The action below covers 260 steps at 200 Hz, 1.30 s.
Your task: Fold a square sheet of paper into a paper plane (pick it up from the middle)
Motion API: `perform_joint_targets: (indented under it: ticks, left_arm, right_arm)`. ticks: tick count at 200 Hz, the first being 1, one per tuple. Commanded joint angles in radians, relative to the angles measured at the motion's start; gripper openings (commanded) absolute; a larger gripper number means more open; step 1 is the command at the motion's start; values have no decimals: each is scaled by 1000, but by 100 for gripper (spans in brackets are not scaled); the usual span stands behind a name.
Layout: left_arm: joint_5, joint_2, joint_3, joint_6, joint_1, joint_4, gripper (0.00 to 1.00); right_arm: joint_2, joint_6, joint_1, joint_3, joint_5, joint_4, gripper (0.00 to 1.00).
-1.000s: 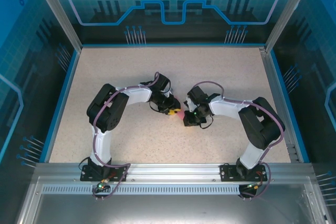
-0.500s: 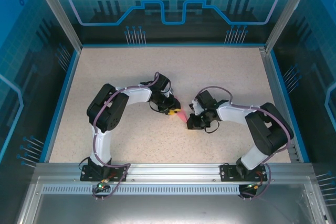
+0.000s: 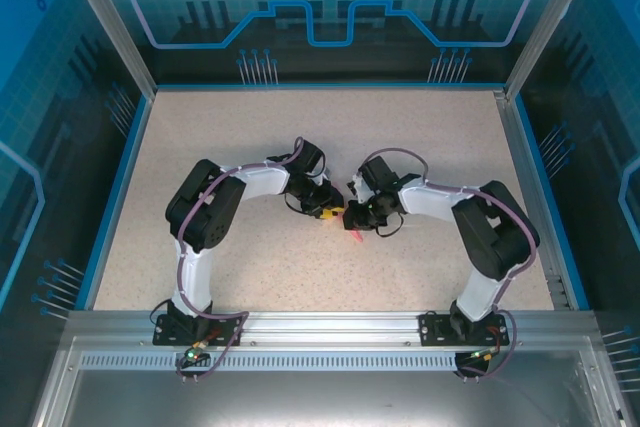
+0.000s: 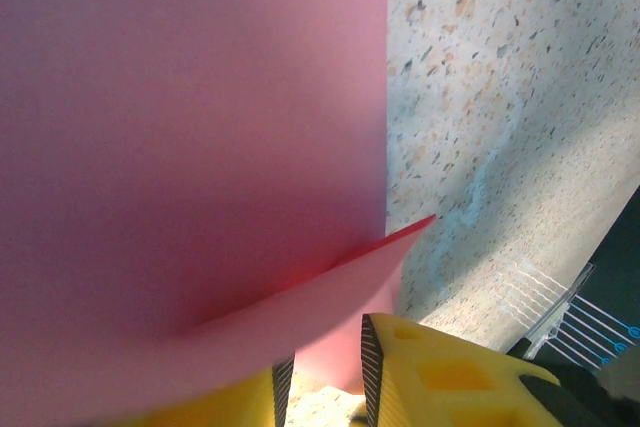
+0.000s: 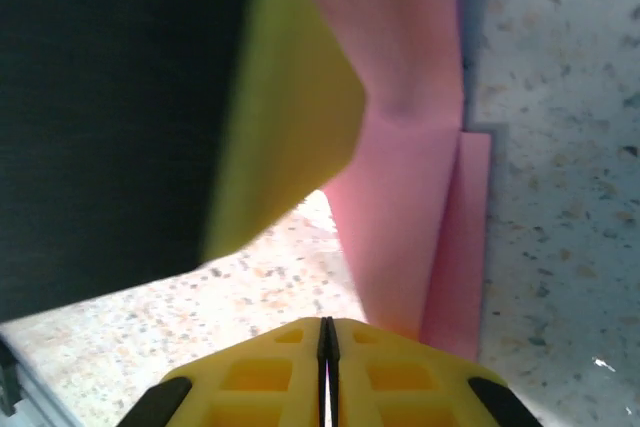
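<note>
The pink-red sheet of paper (image 4: 190,137), folded with a flap (image 4: 300,307) bent across it, takes up most of the left wrist view. Its lower part stands in the narrow gap of my left gripper (image 4: 325,377), which is slightly open. From above, a pink tip of the paper (image 3: 354,235) pokes out below the two grippers at mid-table. My right gripper (image 5: 326,332) is shut, with the creased paper (image 5: 410,197) touching its right fingertip but not between the jaws. From above, my right gripper (image 3: 352,215) sits right beside my left gripper (image 3: 330,211).
A yellow finger of the left gripper (image 5: 290,117) and its black body loom close in the right wrist view. The speckled table (image 3: 300,137) is ringed by a blue rim and glass walls. An aluminium rail (image 3: 330,332) runs along the near edge.
The right gripper swung out to the right half a second ago, then came back left against the left gripper. The left arm stayed put. The pink tip now shows lower.
</note>
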Motion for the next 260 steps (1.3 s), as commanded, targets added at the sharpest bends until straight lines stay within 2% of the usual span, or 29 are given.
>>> perform_joint_targets:
  ticks: [1, 161, 217, 260]
  left_arm:
    - [-153, 85, -27, 17, 17, -100, 29]
    - [-190, 105, -16, 24, 17, -134, 29]
    - [-169, 97, -14, 23, 16, -121, 29]
    - [-162, 98, -18, 21, 12, -114, 29]
  right_arm:
    - [27, -1, 6, -1, 6, -31, 11]
    - [-140, -1, -41, -283, 9, -83, 10]
    - [-240, -15, -30, -192, 12, -98, 10]
    - [-117, -15, 0, -37, 14, -27, 11]
